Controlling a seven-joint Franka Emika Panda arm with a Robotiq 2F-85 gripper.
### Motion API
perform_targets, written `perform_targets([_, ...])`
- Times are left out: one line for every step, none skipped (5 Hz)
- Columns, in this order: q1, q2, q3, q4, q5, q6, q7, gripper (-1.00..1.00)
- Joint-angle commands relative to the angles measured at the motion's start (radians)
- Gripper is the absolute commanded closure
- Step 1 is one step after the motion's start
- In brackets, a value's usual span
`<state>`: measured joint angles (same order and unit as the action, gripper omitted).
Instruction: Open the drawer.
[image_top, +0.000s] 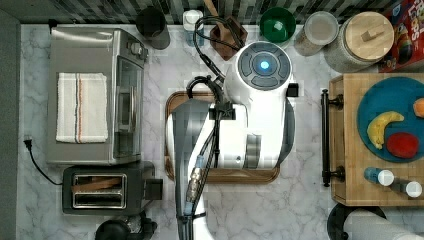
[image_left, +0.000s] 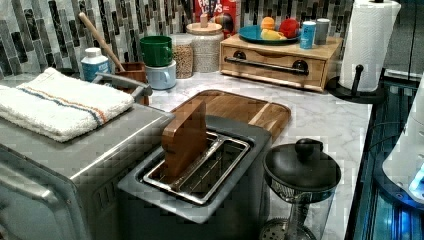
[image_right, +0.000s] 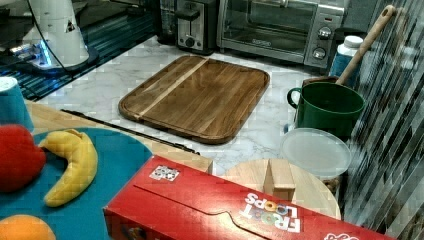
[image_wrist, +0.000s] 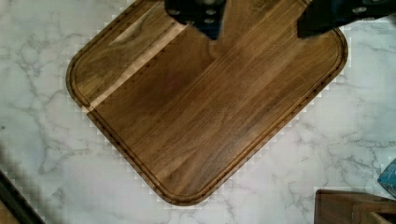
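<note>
Since I'm parked over the walnut tray (image_top: 172, 107) mid-worktop with my jaws (image_wrist: 259, 21) spread open on nothing, the drawer (image_top: 336, 145) sits closed off at the top view's right, its black bar handle (image_top: 325, 137) running top-to-bottom there, well apart.

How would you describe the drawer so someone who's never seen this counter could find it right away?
Start at the paper towel roll at the left view's right end of the marble counter. Just left of it sits a low pale-wood box carrying a blue plate of toy fruit. The drawer is its front face, shut, and alone has a long black bar handle.
</note>
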<state>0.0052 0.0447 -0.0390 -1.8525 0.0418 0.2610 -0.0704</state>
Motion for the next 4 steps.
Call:
perform_targets([0.000,0.000,0.001,-0.001,0.004,0.003,-0.001,-1.00])
perform_targets([0.001,0.000,-0.001,-0.001,0.004,0.003,-0.001,-1.00])
perform_targets([-0.012,-0.015,-0.007,-0.039,-0.005,0.010,-0.113,-1.00])
perform_targets([-0.037,-0.041,-0.026,-0.099,0.002,0.047,-0.271,-1.00])
